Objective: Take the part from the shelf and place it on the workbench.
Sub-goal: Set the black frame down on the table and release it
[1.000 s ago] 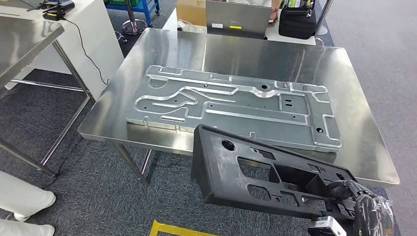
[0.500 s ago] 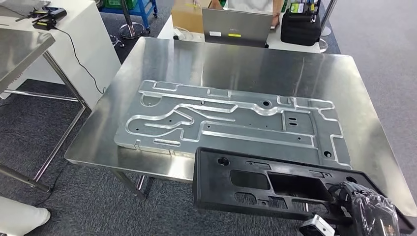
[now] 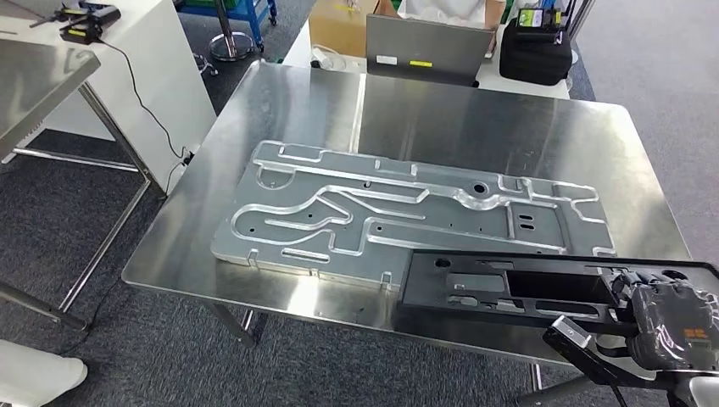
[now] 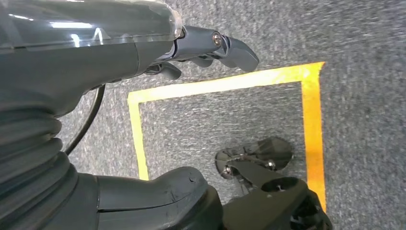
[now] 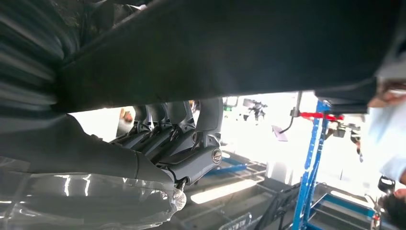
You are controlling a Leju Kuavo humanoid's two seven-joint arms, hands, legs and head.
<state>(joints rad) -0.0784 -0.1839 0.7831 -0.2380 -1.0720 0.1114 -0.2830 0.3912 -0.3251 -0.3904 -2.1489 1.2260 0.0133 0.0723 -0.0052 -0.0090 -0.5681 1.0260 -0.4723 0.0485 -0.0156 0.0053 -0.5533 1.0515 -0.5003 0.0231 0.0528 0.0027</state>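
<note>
The part [image 3: 509,292] is a long black plastic frame with cut-outs. It lies nearly flat over the front right of the steel workbench [image 3: 475,110], its left end overlapping the near edge of a big grey metal plate [image 3: 381,212]. My right hand [image 3: 670,326] grips the part's right end, just off the bench's front right corner. In the right wrist view the fingers [image 5: 172,139] curl under the dark part [image 5: 230,48]. My left hand [image 4: 95,62] hangs over the carpet, its fingers apart and holding nothing.
A laptop [image 3: 428,51], a black bag [image 3: 536,51] and a cardboard box [image 3: 339,25] stand behind the bench. A white table [image 3: 144,76] and a steel table [image 3: 42,76] are to the left. A person's white shoe [image 3: 34,373] is at the lower left. Yellow tape [image 4: 215,88] marks the floor.
The camera has come closer to the bench. The part has gone from steeply tilted in front of the bench to nearly flat over its front right, still held by my right hand.
</note>
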